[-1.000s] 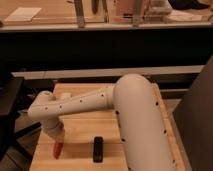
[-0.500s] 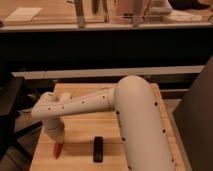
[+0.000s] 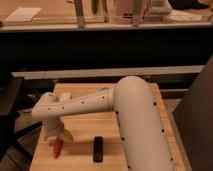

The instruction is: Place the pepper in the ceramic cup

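Camera view: the gripper has opened wider vs 0.5 s ago. The big white arm [image 3: 127,112] has the same bend, w/ the fat upper part on the right and the thinner part reaching left across the wooden table [image 3: 85,125]. The gripper [image 3: 56,136] looks a tiny bit lower than 1 s ago, maybe. The pepper [image 3: 58,147] is in about the same spot, near the front left of the table. The black block [image 3: 98,149] hasn't moved either.

The gripper is at the left end of the arm, pointing down over the front left part of the table. It sits right above the pepper. The red-orange pepper pokes out just under the gripper, w/ its thin tip aimed down toward the table's front edge. The top of the pepper meets the bottom of the gripper, so they look like they touch. The gripper is apart, not clamped on the pepper, tho the end of it is just a pale blob from here. Can't tell if the pepper's tip rests on the wood or hangs a bit above it.

The black block lies flat on the table, to the right of the pepper, near but not touching it. It is long and points front to back. It sits under the thin part of the arm, just left of the fat part.

Behind the table is a dark wall w/ a pale shelf [image 3: 100,25] up top.
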Robot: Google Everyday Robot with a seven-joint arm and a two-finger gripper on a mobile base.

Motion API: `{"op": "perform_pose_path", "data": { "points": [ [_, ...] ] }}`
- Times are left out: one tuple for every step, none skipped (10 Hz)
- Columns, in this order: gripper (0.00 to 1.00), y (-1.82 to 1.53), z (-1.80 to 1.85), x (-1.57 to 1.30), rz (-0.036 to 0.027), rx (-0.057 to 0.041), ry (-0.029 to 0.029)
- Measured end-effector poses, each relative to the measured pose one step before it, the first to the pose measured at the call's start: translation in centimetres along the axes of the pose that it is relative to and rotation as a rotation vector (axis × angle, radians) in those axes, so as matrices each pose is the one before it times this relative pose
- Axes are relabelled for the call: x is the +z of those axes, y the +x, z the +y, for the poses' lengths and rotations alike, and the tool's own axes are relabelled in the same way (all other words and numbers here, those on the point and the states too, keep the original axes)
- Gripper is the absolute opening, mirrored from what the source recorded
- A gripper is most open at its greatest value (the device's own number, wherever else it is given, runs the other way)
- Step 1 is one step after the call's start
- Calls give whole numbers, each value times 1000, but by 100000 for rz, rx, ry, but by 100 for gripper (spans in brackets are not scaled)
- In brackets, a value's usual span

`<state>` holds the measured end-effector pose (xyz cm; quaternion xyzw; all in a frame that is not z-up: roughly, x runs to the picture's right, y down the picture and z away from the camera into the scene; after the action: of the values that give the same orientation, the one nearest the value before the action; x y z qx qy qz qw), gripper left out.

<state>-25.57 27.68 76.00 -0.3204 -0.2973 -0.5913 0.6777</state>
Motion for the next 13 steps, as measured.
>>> {"op": "perform_pose_path", "data": {
  "points": [
    [80, 179, 259, 605, -1250, 374, -298],
    [80, 269, 338, 527, -1717, 748, 858],
    [80, 372, 462, 625, -1518, 1010, 130],
    [80, 576, 557, 998, -2462, 1774, 514],
    [80, 273, 273, 737, -1809, 1361, 353],
    [78, 141, 163, 503, -1547, 1158, 510],
    [70, 168, 239, 312, 919, -441, -342],
    [58, -6, -76, -100, 233, -194, -153],
    [50, 11, -14, -187, 82, 44, 13],
    [41, 19, 24, -168, 50, 101, -19],
    [29, -48, -133, -407, -45, 98, 288],
    [19, 121, -175, -437, 88, -98, 424],
    [9, -47, 58, -199, -84, 106, -152]
  ]
}}
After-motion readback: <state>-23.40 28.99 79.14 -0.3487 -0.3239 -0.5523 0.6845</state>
